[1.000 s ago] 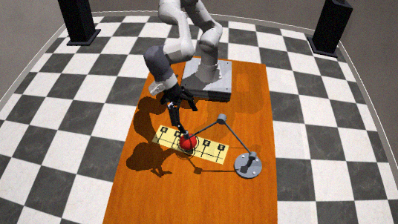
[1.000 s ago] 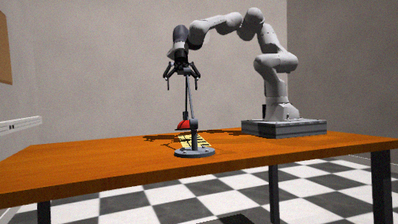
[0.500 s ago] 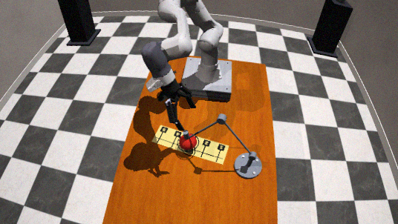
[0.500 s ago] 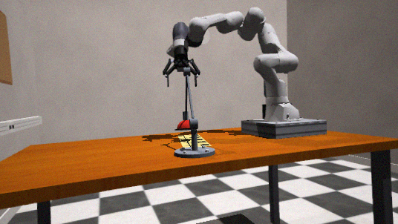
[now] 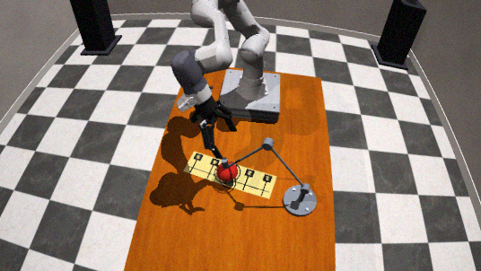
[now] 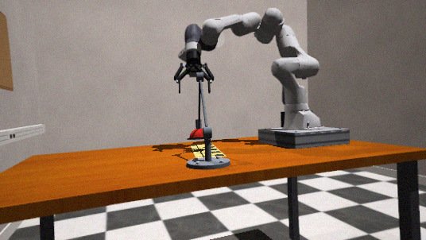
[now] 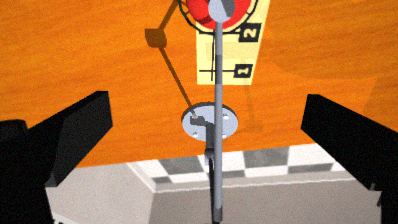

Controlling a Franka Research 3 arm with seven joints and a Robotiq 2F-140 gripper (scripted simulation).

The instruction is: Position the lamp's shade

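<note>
The lamp's red shade (image 5: 227, 171) hangs over a mark in the middle of the yellow numbered strip (image 5: 233, 175); the mark's number is hidden under it. Marks 1 and 2 lie uncovered between the shade and the round grey foot (image 5: 300, 200). The lamp's two thin arms meet at a grey elbow joint (image 5: 267, 144). In the side view the shade (image 6: 195, 133) has its rim a little above the bench. My gripper (image 6: 193, 88) is open wide and empty, high above the bench beside the elbow. In the wrist view the fingers stand far apart on either side of the lamp's arm, touching nothing.
The robot's grey base plate (image 5: 251, 100) sits at the back of the orange bench. Two black pillars (image 5: 94, 24) stand on the checkered floor behind. The bench edge runs just beyond the lamp's foot (image 7: 209, 121) in the wrist view.
</note>
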